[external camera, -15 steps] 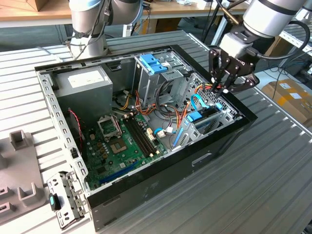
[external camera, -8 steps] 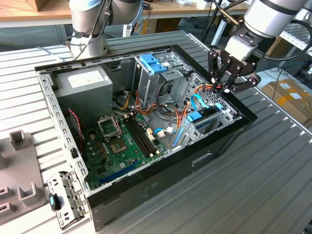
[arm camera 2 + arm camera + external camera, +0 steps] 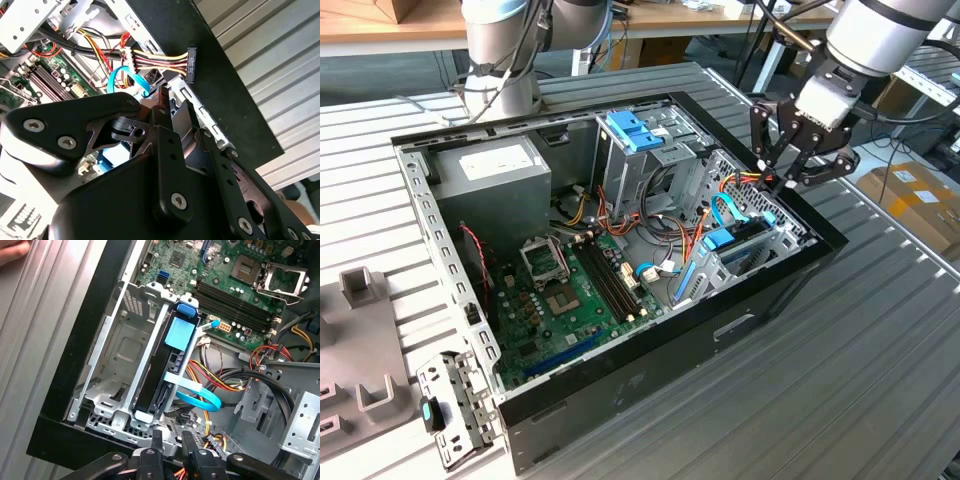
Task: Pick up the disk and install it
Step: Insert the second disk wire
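**Gripper**: hangs over the perforated case wall by the power plug, just beyond the cage end nearest the case corner. Fingers a little apart in the first wrist view, pinching nothing, touching nothing that shows.

**Disk**: stands on edge inside the cage, in the slot on the side toward the board. Long edges black or metal, blue tab at the cage end farthest from the gripper. Looks lodged in its slot; cannot tell whether fully seated.

**Blue cable**: crosses the disk near the cage end nearest the gripper, then loops out of the cage toward the board.

**Power wires**: yellow, red and black bundle ending in a black plug, just beside the cage on the gripper's side.

**Hazards, as judged:**
- Snagging the blue cable or the wires, given how closely both crowd the cage end near the fingers
- Striking the cage's sheet-metal rim, since the slot leaves little room beside the disk
- Gripping the blue tab alone and bending its plastic, or cocking the disk so it jams in the slot
- Squeezing the cable against the disk
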Robot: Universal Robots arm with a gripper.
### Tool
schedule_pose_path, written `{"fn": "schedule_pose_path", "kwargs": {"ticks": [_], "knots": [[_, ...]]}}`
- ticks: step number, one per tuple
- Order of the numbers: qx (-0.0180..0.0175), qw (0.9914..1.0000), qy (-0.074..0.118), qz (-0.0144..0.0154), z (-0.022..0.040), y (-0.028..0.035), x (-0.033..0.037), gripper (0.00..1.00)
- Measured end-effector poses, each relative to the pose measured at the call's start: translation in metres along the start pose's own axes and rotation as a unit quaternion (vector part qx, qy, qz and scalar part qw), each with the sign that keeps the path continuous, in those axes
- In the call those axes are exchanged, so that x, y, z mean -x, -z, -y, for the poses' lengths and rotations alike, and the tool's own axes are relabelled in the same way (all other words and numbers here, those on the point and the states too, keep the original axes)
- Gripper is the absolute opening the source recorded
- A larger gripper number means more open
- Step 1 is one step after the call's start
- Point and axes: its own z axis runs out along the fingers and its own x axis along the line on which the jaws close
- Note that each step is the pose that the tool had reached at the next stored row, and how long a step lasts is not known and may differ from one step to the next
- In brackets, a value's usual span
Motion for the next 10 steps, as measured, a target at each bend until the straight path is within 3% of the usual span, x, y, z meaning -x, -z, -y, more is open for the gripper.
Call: {"fn": "schedule_pose_path", "kwargs": {"ticks": [6,8,10], "knots": [[0.0019,0.99936,0.036,0.0009,0.0058,0.0,-0.0024,0.29],[0.0028,0.99856,0.054,0.0014,0.0082,0.0,-0.0033,0.29],[0.004,0.9971,0.076,0.0019,0.0108,0.0,-0.0044,0.29]]}}
